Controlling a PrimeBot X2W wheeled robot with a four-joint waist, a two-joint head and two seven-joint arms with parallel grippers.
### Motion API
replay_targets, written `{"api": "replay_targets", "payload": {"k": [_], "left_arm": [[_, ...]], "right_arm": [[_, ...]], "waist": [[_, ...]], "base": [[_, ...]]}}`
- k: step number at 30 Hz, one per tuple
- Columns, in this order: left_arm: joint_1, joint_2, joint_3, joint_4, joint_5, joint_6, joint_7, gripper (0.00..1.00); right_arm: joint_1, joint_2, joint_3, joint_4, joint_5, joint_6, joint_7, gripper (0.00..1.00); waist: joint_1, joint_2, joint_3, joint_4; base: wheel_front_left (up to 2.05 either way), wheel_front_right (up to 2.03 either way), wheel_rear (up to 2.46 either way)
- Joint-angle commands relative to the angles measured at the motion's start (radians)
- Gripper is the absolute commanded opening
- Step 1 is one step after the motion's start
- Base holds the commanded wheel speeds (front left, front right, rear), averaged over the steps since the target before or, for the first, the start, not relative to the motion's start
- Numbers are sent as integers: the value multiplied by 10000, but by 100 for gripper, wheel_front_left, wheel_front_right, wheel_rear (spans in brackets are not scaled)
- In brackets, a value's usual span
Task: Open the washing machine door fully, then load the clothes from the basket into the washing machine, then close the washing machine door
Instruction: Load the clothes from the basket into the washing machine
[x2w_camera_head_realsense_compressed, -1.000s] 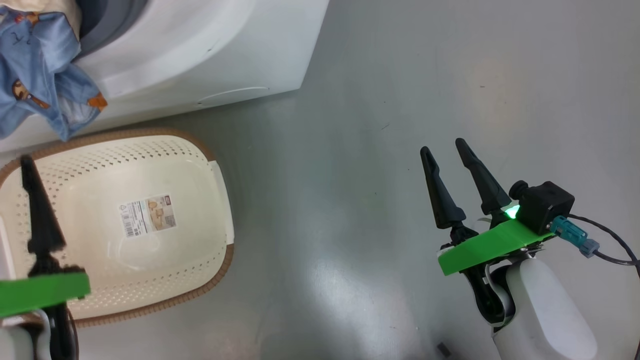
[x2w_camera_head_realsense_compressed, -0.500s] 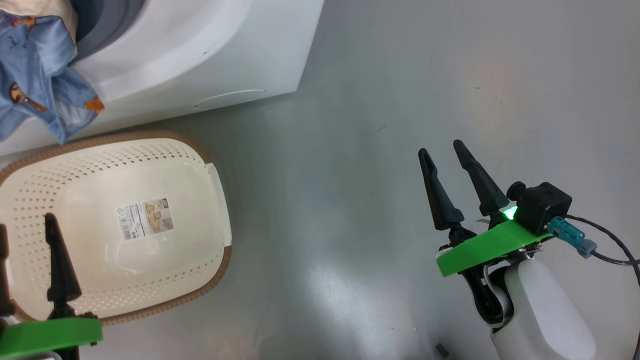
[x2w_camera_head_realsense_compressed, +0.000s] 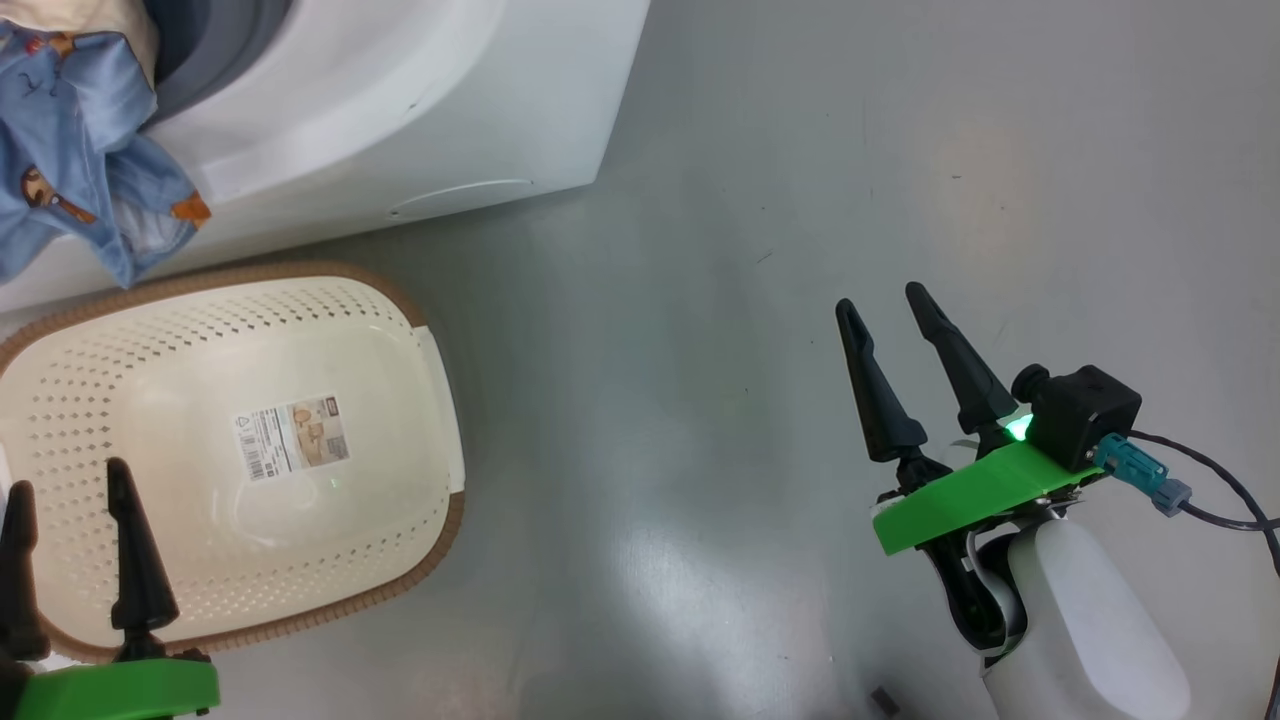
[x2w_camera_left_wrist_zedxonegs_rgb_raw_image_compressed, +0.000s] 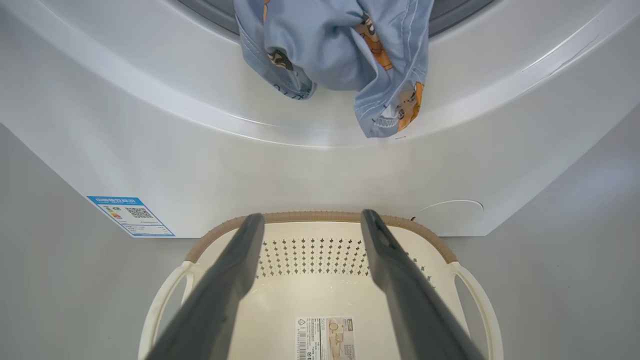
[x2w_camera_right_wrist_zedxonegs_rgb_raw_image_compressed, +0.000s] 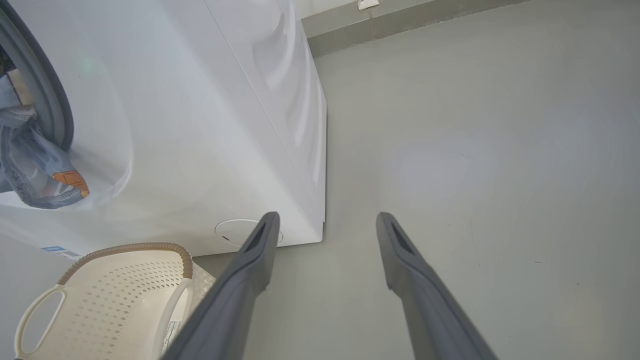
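Perforated plastic basket (x2w_camera_head_realsense_compressed: 330, 330); crumpled, seemingly thin clothes (x2w_camera_head_realsense_compressed: 70, 130).

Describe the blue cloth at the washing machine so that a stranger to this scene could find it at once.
Find the big white washing machine on the grey floor. From the lower edge of its round opening, the clothes hang out over the white front, above the empty cream basket. They are the one soft thing there: light blue fabric with small orange-and-black figures.

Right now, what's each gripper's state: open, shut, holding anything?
Left gripper: open, holding nothing, over the basket.
Right gripper: open, holding nothing, over the floor.
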Motion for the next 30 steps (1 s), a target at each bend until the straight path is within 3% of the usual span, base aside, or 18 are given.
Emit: {"api": "replay_targets", "payload": {"k": [1, 18, 30], "left_arm": [[229, 116, 372, -137, 72, -65, -53, 100], [-314, 18, 283, -233, 163, -209, -47, 100], [-2053, 693, -56, -1474, 162, -112, 1727, 100]], "right_arm": [[330, 63, 266, -162, -130, 16, -119, 100], [344, 63, 257, -189, -101, 16, -119, 100], [345, 63, 302, -183, -33, 16, -119, 100]], "waist": [[0, 0, -3, 1], [0, 0, -38, 0], [0, 0, -74, -33]], "base": [[0, 0, 0], [0, 0, 0], [0, 0, 0]]}}
